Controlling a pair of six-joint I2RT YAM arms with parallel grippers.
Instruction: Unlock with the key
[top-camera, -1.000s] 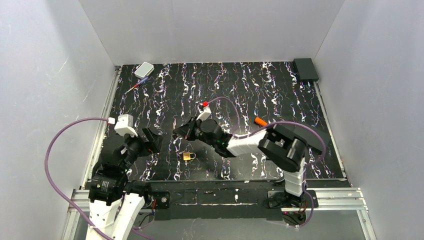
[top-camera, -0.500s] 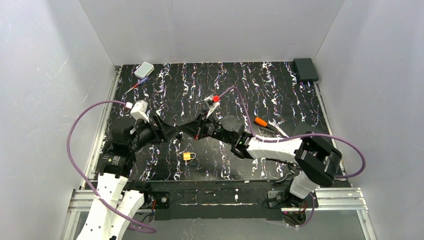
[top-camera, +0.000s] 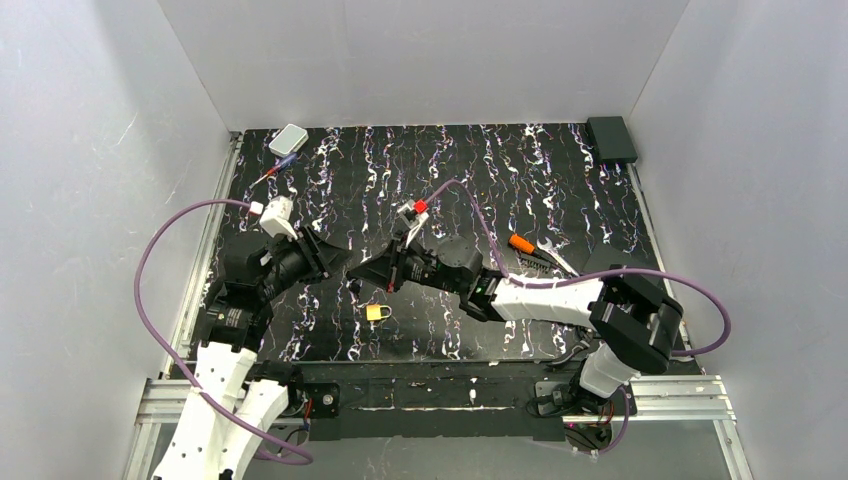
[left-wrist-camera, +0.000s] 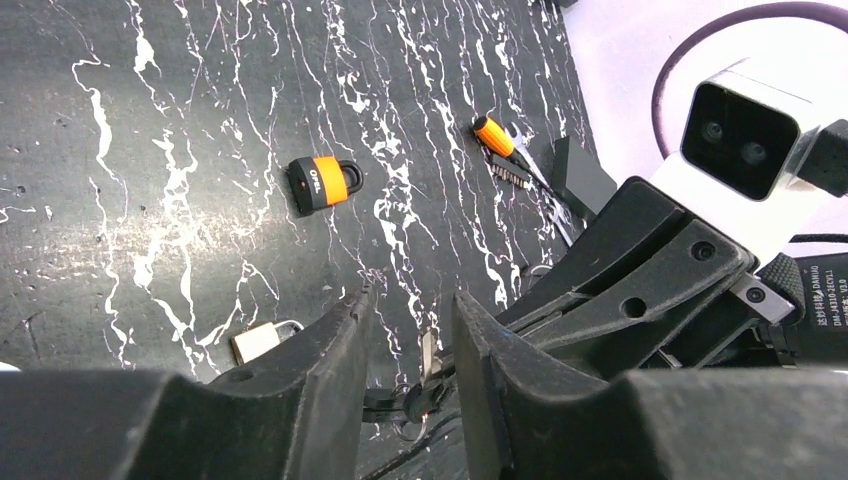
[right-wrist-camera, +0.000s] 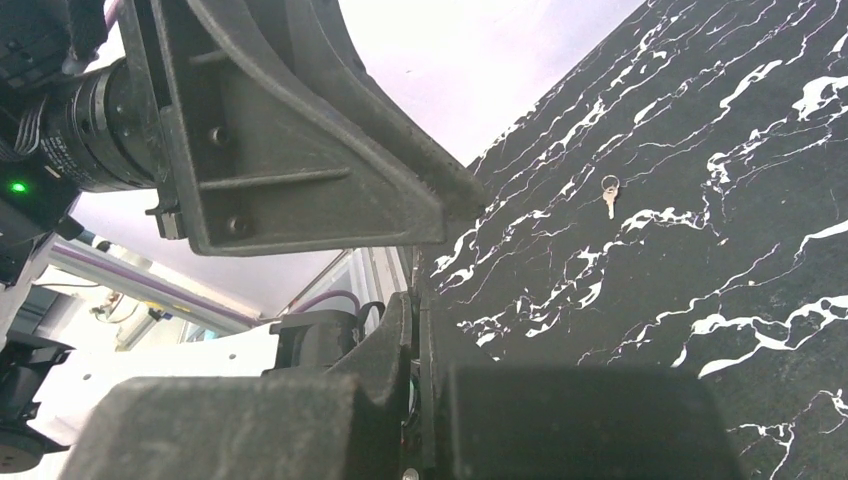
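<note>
My right gripper is shut on the key, a tiny key with a dark head and a thin blade that sticks out from its tips. My left gripper is open and faces it. In the left wrist view the key sits in the gap between the left fingers, touching neither. The orange-banded black padlock lies on the mat beyond the grippers. In the top view I cannot make it out. In the right wrist view the jaws are pressed together and hide the key.
A small yellow padlock lies on the black marbled mat just near of the grippers; it also shows in the left wrist view. An orange-handled tool lies to the right. A loose silvery key on a ring lies on the mat. A grey box sits far left, a black box far right.
The left arm reached right and the right arm swung round, so the two grippers now meet tip to tip. In the last half second the right gripper shifted slightly left and nearer.
</note>
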